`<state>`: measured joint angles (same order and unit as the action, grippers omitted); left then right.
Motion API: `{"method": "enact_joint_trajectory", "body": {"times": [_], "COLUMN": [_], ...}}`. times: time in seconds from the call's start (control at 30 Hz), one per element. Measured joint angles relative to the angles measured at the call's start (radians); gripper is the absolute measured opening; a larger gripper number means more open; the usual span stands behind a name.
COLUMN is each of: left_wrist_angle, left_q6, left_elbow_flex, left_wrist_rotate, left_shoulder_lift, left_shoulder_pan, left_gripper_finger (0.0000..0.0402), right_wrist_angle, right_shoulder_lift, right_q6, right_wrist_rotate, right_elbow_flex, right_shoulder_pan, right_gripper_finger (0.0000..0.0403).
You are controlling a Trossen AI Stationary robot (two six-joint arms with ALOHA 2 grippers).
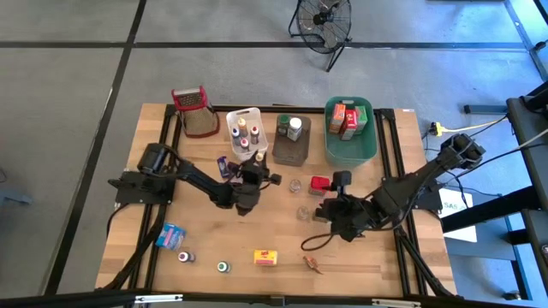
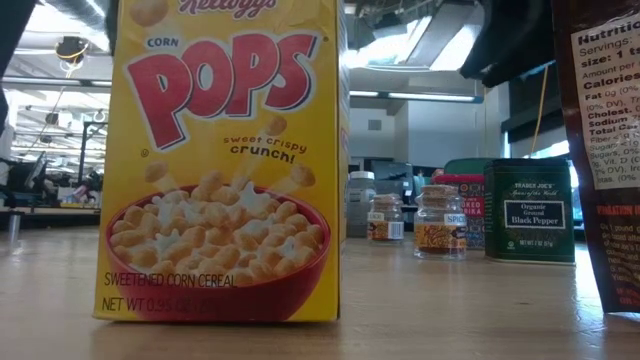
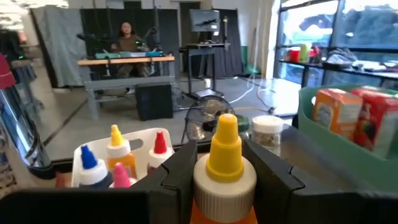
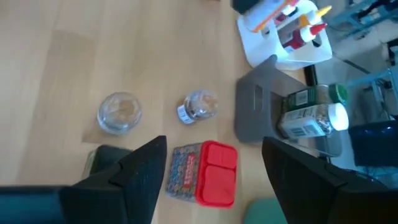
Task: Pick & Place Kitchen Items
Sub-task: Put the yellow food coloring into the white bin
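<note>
Sorting is partly done, as you can judge from the high view. Three tubs at the table's far edge already hold goods: the white tub (image 1: 247, 127) carries small bottles with coloured caps, the brown tub (image 1: 291, 147) has two jars, and the green tub (image 1: 350, 141) holds red and orange boxes.

Your left gripper (image 1: 249, 174) is closed on a yellow-capped bottle (image 3: 225, 163); its left wrist view shows the two fingers (image 3: 177, 174) pressed against the white collar on either side, with the bottle upright between them. It sits over the table's middle, just short of the white tub, so this item looks to be in transit toward its fellows.

Your right gripper (image 1: 336, 205) hangs partly open and empty near the middle right. Its wrist view looks down on a red-lidded tin (image 4: 204, 173) lying between the fingers but below them, not gripped, with two small glass jars (image 4: 120, 112) just beyond on the bare wood.

Items left on the table, by the high view:
- blue box (image 1: 171, 234), near left
- two little capped bottles (image 1: 185, 256), near edge
- yellow box (image 1: 266, 257), near edge
- small brown item (image 1: 312, 263) beside it, too small to identify
- the tin and two jars at centre

Roughly half the load appears still unplaced.
</note>
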<state>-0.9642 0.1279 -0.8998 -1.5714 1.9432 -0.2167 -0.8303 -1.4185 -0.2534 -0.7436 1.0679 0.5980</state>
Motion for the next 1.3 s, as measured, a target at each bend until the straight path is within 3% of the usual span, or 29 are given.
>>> {"method": "enact_joint_trajectory", "body": {"times": [0.47, 0.77, 1.0, 1.3], "left_wrist_angle": [-0.004, -0.004, -0.002, 0.091], "left_q6": [0.047, -0.083, -0.089, -0.010], "left_elbow_flex": [-0.039, -0.100, -0.098, -0.098], "left_wrist_rotate": [-0.001, 0.000, 0.000, 0.000], "left_shoulder_lift": [0.011, 0.011, 0.011, 0.011], "left_shoulder_pan": [0.127, 0.183, 0.189, 0.221], "left_gripper_finger": [0.0111, 0.0111, 0.0111, 0.0111], "right_wrist_angle": [-0.096, -0.112, -0.112, -0.111], "right_shoulder_lift": [0.000, 0.000, 0.000, 0.000], "right_q6": [0.013, -0.013, -0.024, -0.047], "right_wrist_rotate": [0.019, 0.022, 0.022, 0.021], "right_elbow_flex": [0.000, 0.000, 0.000, 0.000], "right_shoulder_pan": [0.073, 0.119, 0.138, 0.138], "right_gripper_finger": [0.0266, 0.0266, 0.0266, 0.0266]}}
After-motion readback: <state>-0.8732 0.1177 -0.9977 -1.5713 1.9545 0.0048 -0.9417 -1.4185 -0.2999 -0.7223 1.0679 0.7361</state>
